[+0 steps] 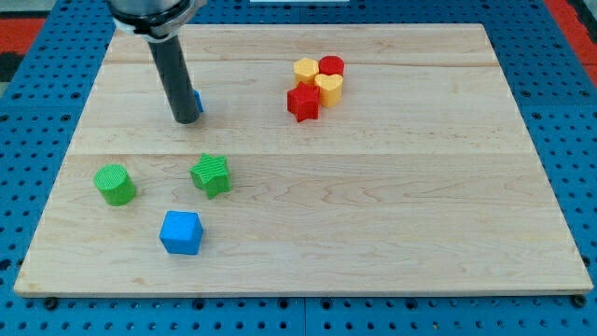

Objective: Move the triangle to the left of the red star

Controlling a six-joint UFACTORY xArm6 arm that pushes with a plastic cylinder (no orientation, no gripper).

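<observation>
- Blue triangle (pixel 198 101): mostly hidden behind my rod, only a sliver showing, upper left of the tabletop.
- Red star (pixel 302 103): flat, touching the yellow-and-red cluster, well right of the triangle.

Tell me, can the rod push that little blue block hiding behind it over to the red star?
Probably yes. My tip sits right by the blue block, and bare board lies between it and the red star.

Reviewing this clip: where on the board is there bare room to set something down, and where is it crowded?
Bare: the whole stretch toward the view's right and bottom, below the red star, and the middle strip between it and my tip. Crowded: the cluster of red star, yellow hexagon, red cylinder and yellow heart; also around the green cylinder, green star and blue cube.
</observation>
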